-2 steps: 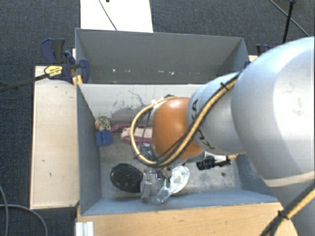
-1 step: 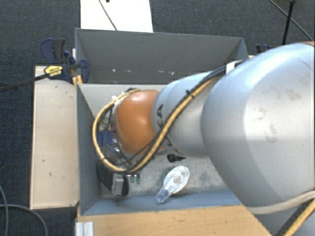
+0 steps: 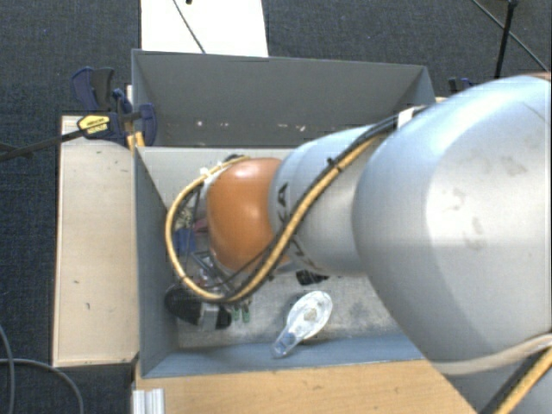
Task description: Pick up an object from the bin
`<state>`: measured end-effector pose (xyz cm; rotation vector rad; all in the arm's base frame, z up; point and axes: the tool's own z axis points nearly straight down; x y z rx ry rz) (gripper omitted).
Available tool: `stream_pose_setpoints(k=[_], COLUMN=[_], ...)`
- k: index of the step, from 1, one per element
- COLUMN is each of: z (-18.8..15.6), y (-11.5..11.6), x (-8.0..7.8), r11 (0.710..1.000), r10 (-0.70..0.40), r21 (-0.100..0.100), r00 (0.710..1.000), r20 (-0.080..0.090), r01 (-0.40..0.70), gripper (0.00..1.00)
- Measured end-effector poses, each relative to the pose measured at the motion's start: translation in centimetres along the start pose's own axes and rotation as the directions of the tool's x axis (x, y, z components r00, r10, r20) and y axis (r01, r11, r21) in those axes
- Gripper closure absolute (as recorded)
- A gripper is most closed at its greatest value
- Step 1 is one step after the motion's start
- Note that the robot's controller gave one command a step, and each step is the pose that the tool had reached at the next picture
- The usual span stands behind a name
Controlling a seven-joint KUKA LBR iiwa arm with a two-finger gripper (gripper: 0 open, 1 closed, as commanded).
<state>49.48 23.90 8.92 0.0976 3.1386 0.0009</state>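
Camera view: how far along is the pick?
Done: the arm reaches into the bin, with the gripper low in its lower-left corner. In hand: unclear, the orange wrist cover hides whether anything is gripped. Left: a confirmed grasp and the lift out. The clear plastic piece by the near wall lies apart from the gripper.

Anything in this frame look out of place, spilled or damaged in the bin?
Nothing stands out. The bin looks intact. A clear plastic piece lies on its floor by the near wall, and the gripper is low in the near-left corner. Nothing looks spilled over the rim.
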Motion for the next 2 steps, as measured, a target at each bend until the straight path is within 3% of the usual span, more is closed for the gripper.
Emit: stream_pose_setpoints(k=[1, 2], z=[-9.7, -23.6], y=[1.7, 1.0], x=[0.3, -0.7], r11=[1.0, 0.914], r10=[-0.003, 0.406], r21=[-0.005, -0.004], r00=[1.0, 0.914], r20=[0.006, 0.003], r01=[0.003, -0.406], gripper=[1.0, 1.0])
